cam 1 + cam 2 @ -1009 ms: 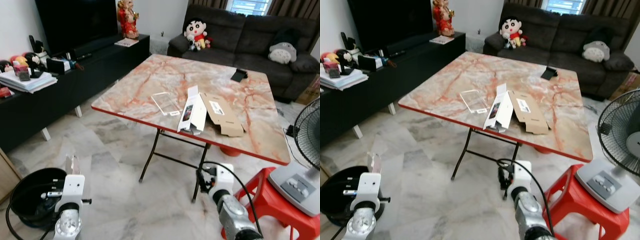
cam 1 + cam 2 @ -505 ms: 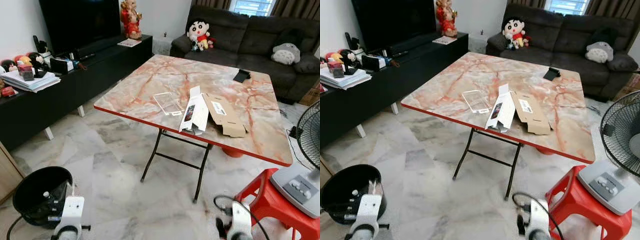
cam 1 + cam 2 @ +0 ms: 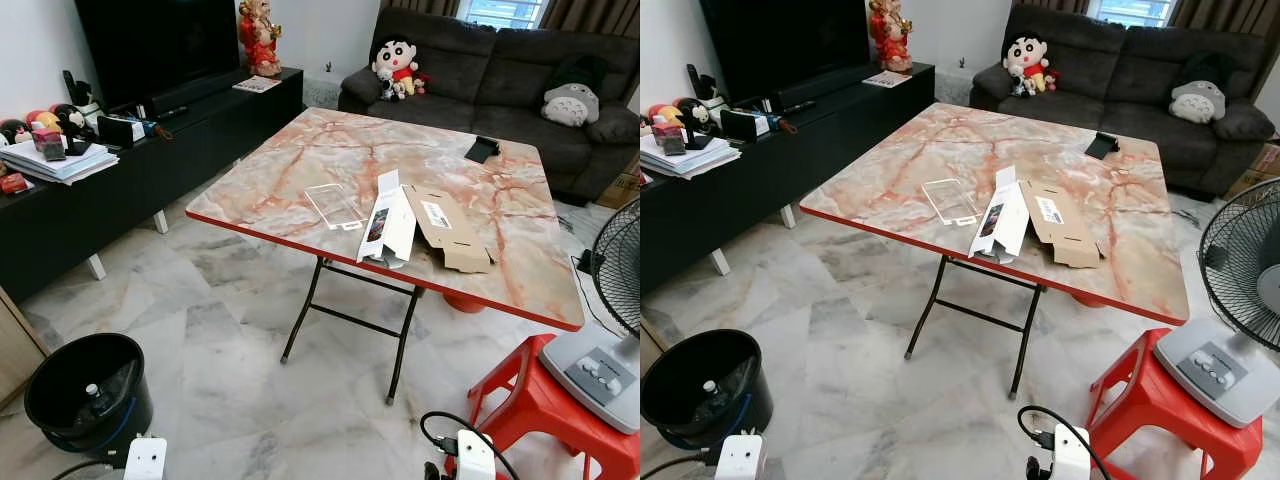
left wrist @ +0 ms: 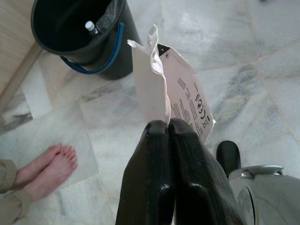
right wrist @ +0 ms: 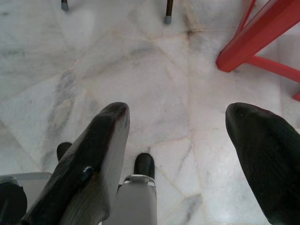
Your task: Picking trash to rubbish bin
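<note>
left gripper (image 4: 168, 125): our fingers pinched tight on the paper wrapper (image 4: 171, 91), near the rubbish bin (image 4: 79, 35) but not over it | right gripper (image 5: 176, 122): wide apart, empty | risk: we release early, wrapper lands on floor | more trash on desk (image 3: 300, 170)

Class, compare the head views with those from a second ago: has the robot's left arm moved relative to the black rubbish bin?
Yes. The left arm has dropped: a second ago it reached up beside the black rubbish bin, and now just its tip shows below the bin.
</note>
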